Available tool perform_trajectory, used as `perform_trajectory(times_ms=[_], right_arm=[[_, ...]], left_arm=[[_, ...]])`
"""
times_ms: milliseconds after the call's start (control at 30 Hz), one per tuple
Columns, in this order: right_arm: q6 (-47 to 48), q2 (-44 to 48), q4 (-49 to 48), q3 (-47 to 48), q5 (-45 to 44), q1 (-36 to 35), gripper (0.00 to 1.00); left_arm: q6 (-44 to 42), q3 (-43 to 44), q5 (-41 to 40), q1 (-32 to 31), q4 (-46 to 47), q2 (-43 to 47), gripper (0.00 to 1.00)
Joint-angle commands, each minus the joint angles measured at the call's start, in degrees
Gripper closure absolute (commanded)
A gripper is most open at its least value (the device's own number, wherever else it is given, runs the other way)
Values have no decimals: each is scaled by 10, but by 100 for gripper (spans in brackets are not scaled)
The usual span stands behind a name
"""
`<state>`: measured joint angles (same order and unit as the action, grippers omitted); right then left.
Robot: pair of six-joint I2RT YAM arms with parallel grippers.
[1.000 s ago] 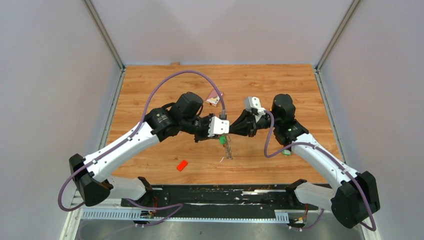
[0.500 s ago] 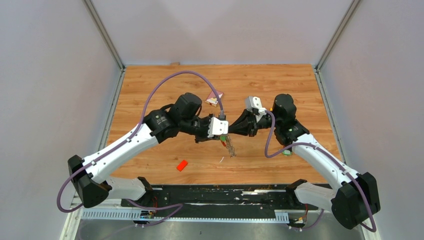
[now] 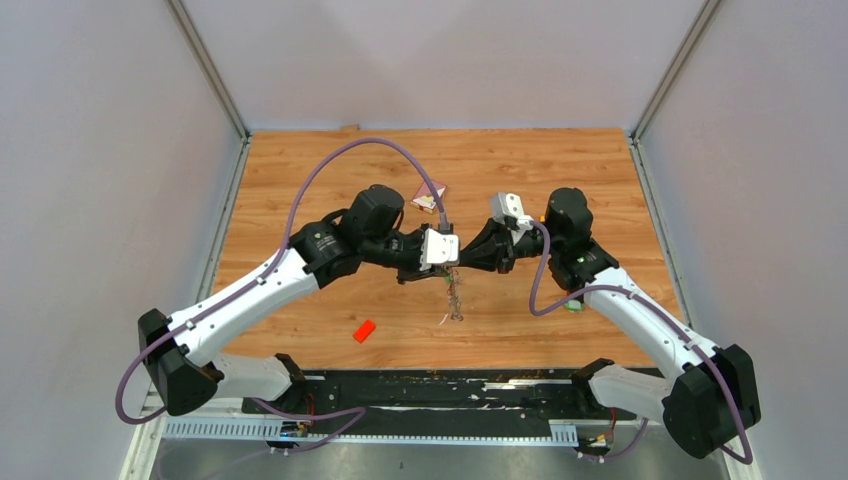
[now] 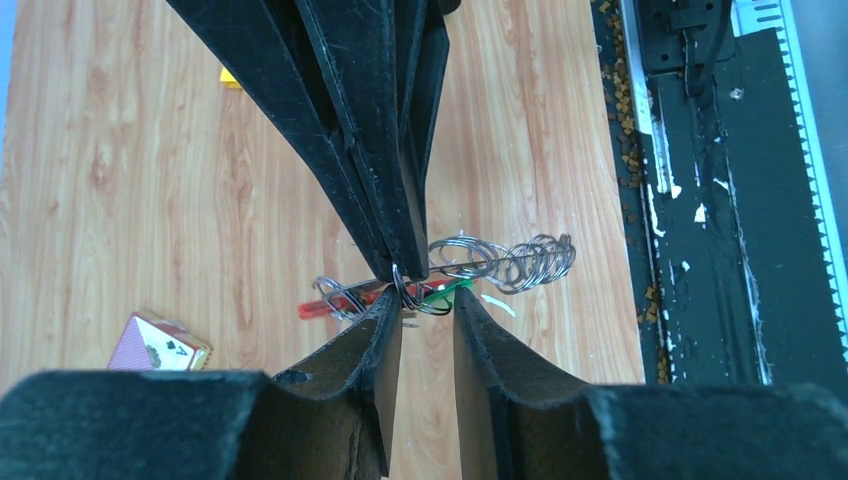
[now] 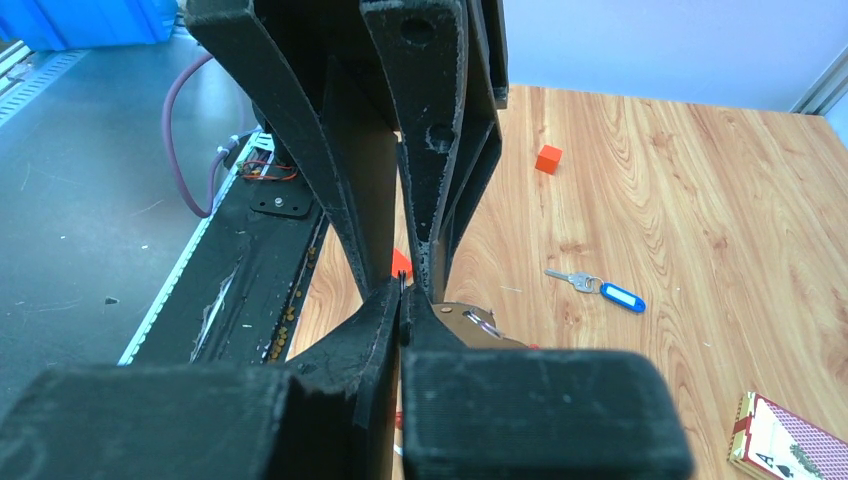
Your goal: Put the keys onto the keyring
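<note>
— While pinched in the shut right gripper (image 4: 400,268), keyring (image 4: 505,265) lying which way?

— Long axis toward the near edge; ring end between parted left gripper (image 4: 428,318) fingers, touching one; green-tagged key (image 4: 446,290) just beside.

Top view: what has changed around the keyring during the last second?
The left gripper opened a little and shifted slightly toward the right gripper; the hanging keyring swung. The right gripper stayed shut on it; block and cards did not move.

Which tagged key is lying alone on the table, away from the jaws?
The blue-tagged key, flat on the wood by itself; the green-tagged one is up among the wire rings at the jaws.
</note>
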<state>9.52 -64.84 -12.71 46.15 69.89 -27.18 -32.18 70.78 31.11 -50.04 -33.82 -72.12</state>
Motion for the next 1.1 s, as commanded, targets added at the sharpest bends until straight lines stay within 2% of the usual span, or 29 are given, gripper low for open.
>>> perform_trajectory(times_ms=[0,100,200,600,833,1067], right_arm=[[8,14,-7,17,2,3,100],[8,14,-7,17,2,3,100],[8,14,-7,17,2,4,100],[1,16,-14,14,-12,4,100],[-17,18,-25,7,-57,3,100],[-47,12,-20,8,-143,4,100]], left_arm=[[24,-7,19,2,31,7,70],[23,-7,18,2,28,6,77],[17,-7,16,2,21,6,79],[36,-4,25,2,24,-15,99],[81,-7,17,2,55,-29,99],[115,-3,-31,3,89,-34,98]])
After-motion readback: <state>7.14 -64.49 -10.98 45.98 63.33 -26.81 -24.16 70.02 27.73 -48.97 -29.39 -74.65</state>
